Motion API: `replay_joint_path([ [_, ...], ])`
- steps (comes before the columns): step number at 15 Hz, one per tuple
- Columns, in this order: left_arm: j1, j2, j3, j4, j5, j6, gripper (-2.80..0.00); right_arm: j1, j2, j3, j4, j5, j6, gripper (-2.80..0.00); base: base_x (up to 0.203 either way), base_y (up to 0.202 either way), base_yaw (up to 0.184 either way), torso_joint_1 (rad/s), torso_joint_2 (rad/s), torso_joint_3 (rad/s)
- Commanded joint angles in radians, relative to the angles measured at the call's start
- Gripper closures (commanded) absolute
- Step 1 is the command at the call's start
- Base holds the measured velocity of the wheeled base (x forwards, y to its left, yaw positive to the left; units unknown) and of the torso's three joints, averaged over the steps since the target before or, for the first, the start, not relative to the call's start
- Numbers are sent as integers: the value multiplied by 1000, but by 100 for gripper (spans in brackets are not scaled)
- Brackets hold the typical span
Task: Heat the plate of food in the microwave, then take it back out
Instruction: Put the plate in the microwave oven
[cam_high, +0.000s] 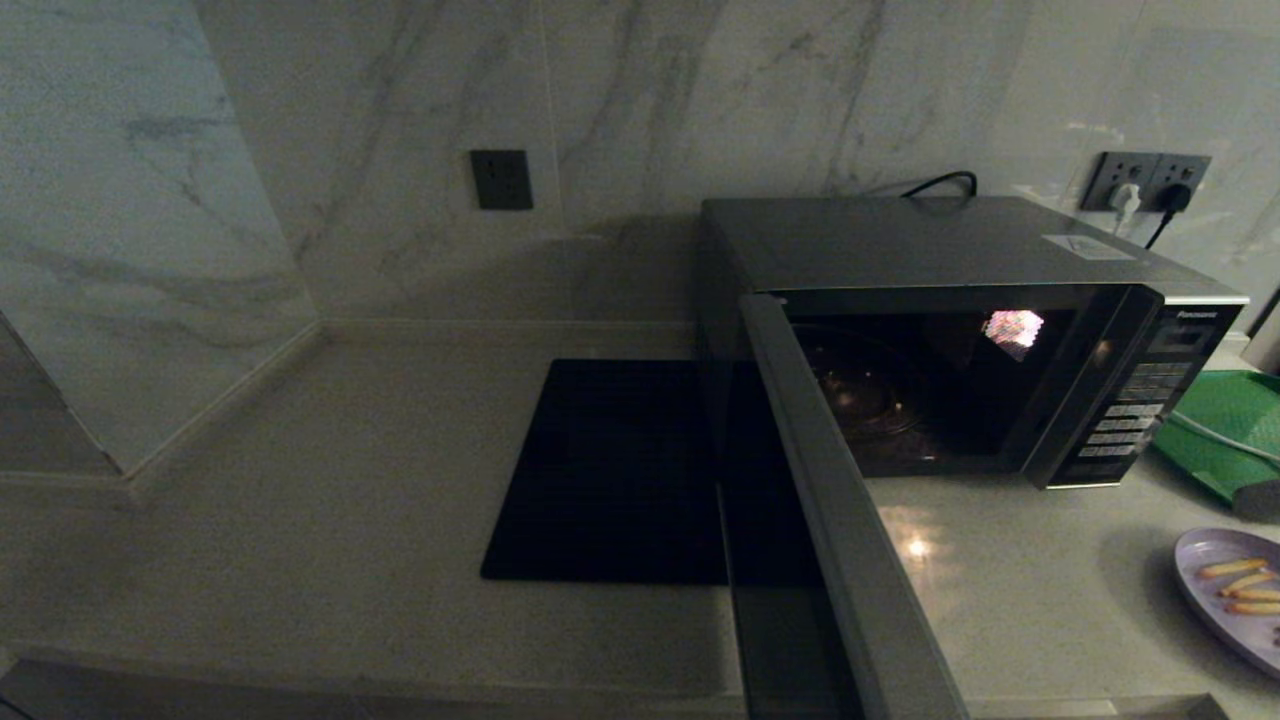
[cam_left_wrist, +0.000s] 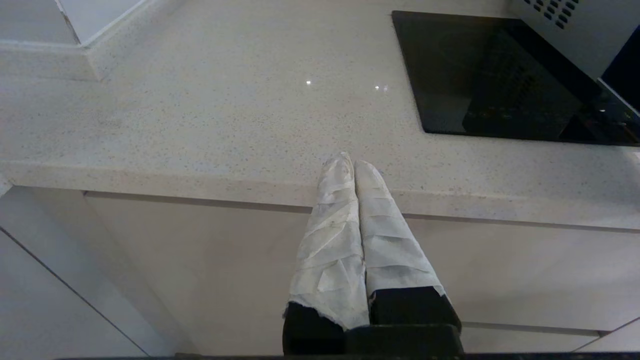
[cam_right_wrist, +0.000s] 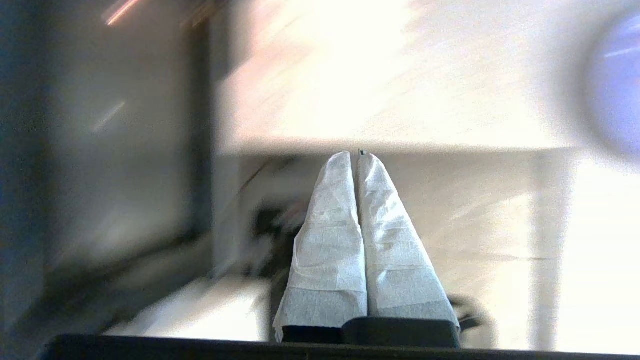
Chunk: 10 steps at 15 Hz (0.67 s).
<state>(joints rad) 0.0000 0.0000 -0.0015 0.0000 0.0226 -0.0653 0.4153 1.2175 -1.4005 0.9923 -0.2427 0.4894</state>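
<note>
- The microwave (cam_high: 960, 300) sits right of centre in the head view, its door (cam_high: 850, 540) swung wide toward the lower middle, cavity lit.
- The plate (cam_high: 1200, 570) with food sticks (cam_high: 1240, 585) lies on the counter (cam_high: 300, 520) at the lower right edge, outside the microwave.
- The right gripper (cam_right_wrist: 357, 156) is clenched on nothing; its view is blurred.
- The left gripper (cam_left_wrist: 352, 162) is closed and empty at the counter edge, near the black mat (cam_left_wrist: 480, 80).

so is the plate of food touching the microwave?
Apart. The head view shows the plate of food on the counter, with bare counter between it and the open microwave.
</note>
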Motion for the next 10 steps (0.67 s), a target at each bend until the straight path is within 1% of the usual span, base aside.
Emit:
replay_joint_path([
  [1, 0, 0, 0, 0, 0, -1, 0, -18, -12, -28, -9, -286, 5, 0, 0, 0, 0, 0, 0, 0],
  [2, 0, 0, 0, 0, 0, -1, 0, -54, -12, -53, -27, -340, 4, 0, 0, 0, 0, 0, 0, 0],
  [3, 0, 0, 0, 0, 1, -1, 0, -106, -8, -92, -38, -364, 1, 0, 0, 0, 0, 0, 0, 0],
  [5, 0, 0, 0, 0, 0, -2, 0, -237, 15, -169, -44, -379, -12, 0, 0, 0, 0, 0, 0, 0],
  [8, 0, 0, 0, 0, 0, -4, 0, -474, 80, -264, -50, -359, -47, 0, 0, 0, 0, 0, 0, 0],
  [10, 0, 0, 0, 0, 0, -4, 0, -587, 132, -308, -47, -304, -54, 0, 0, 0, 0, 0, 0, 0],
])
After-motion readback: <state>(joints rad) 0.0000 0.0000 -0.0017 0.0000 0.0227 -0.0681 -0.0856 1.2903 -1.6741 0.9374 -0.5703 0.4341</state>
